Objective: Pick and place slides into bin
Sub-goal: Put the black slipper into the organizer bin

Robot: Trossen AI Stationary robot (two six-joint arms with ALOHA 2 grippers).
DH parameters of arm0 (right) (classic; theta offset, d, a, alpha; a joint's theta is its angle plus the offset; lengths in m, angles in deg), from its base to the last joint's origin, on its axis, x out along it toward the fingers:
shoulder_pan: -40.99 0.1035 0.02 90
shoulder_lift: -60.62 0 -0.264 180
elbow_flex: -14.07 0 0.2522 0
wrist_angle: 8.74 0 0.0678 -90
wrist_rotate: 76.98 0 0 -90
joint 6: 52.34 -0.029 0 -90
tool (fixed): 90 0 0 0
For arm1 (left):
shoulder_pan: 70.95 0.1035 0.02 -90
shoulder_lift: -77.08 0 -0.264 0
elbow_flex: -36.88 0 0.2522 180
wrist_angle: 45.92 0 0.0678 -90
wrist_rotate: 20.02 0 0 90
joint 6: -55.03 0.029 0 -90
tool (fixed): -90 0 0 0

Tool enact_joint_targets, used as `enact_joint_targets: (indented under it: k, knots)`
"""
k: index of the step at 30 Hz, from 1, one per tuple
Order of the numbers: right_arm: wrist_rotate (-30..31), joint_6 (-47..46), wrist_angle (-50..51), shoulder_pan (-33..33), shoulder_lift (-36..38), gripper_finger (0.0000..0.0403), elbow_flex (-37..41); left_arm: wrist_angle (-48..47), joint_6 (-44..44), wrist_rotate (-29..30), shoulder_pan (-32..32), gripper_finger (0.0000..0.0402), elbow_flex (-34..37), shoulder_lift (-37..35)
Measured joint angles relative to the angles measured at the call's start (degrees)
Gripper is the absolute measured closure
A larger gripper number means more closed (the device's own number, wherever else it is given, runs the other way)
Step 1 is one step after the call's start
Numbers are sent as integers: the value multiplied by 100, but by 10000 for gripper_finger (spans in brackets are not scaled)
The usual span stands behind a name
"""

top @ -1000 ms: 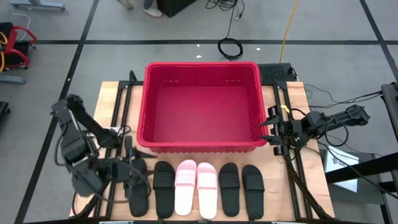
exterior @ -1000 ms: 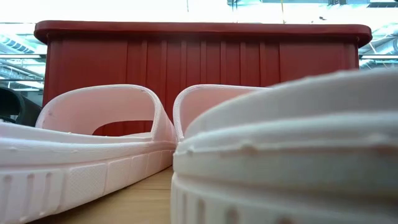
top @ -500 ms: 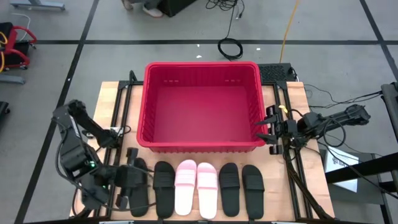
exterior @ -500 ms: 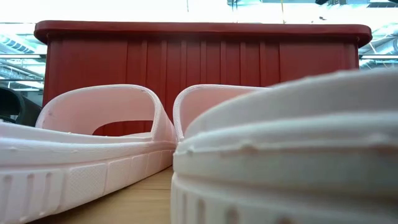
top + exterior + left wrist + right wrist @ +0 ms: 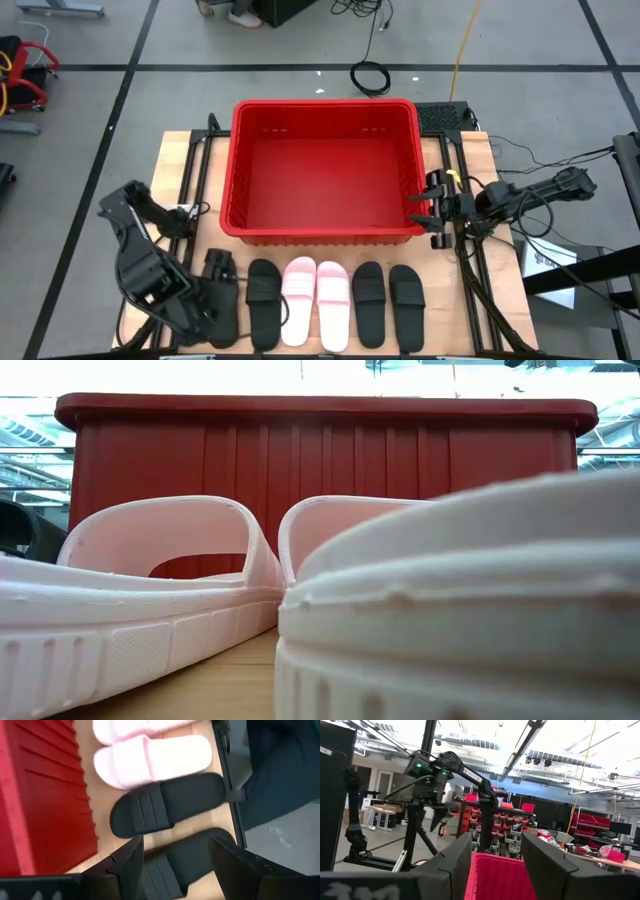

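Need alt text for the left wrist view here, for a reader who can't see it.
The left gripper, fingers open, hangs over a black slide on the wooden table. Beyond it lie a second black slide and two pale pink slides, beside the red bin.

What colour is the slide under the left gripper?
Black; the slide lies between the open left gripper fingers, clearest in the left wrist view.

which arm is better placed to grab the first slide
Left. The left gripper hangs open right over the outermost black slide in the row, while the right gripper waits beside the bin, apart from every slide.
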Motion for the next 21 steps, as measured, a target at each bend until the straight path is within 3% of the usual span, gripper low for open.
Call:
enact_joint_targets:
  k: [9,21]
  knots:
    - [122,-8,-1,0,-72,238,0,5,-314,-864,-74,183,-316,1081]
    - [121,-66,3,0,-81,238,0,25,-759,-997,-243,183,-251,1764]
